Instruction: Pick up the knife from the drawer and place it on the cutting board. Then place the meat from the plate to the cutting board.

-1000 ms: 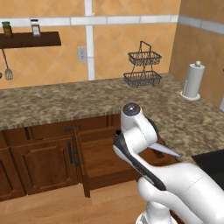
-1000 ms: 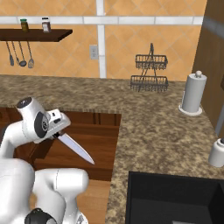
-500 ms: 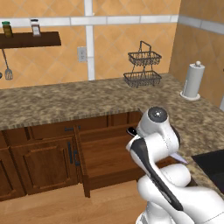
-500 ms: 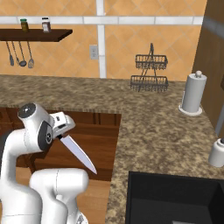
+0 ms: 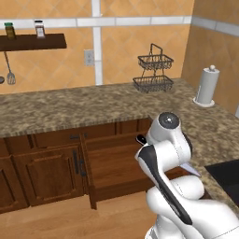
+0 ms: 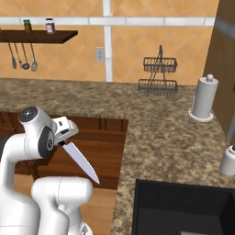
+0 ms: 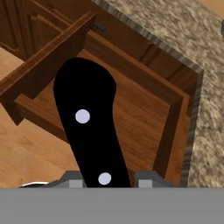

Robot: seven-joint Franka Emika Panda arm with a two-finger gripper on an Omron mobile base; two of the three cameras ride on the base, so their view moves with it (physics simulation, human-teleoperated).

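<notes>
My gripper [image 6: 63,137] is shut on the knife [image 6: 82,163], held in the air above the open drawer [image 6: 108,142]. The silver blade slants down toward the counter edge. In the hand view the black handle [image 7: 87,118] with two rivets sticks out from between my fingers [image 7: 72,178], over the drawer's bare wooden floor [image 7: 144,109]. In the left base view my arm hides most of the knife, but its blade tip [image 5: 189,168] shows beside the drawer [image 5: 112,165]. The cutting board, the plate and the meat are out of view.
A speckled stone counter [image 5: 70,109] runs along the wall and turns toward me on the right. On it stand a wire rack [image 6: 159,73] and a paper towel roll [image 6: 203,97]. A dark recess [image 6: 183,206] lies in the near counter. Cabinet doors [image 5: 46,175] flank the drawer.
My arm has swung right over the open drawer, carrying the knife with it. The blade still points down and to the right.
</notes>
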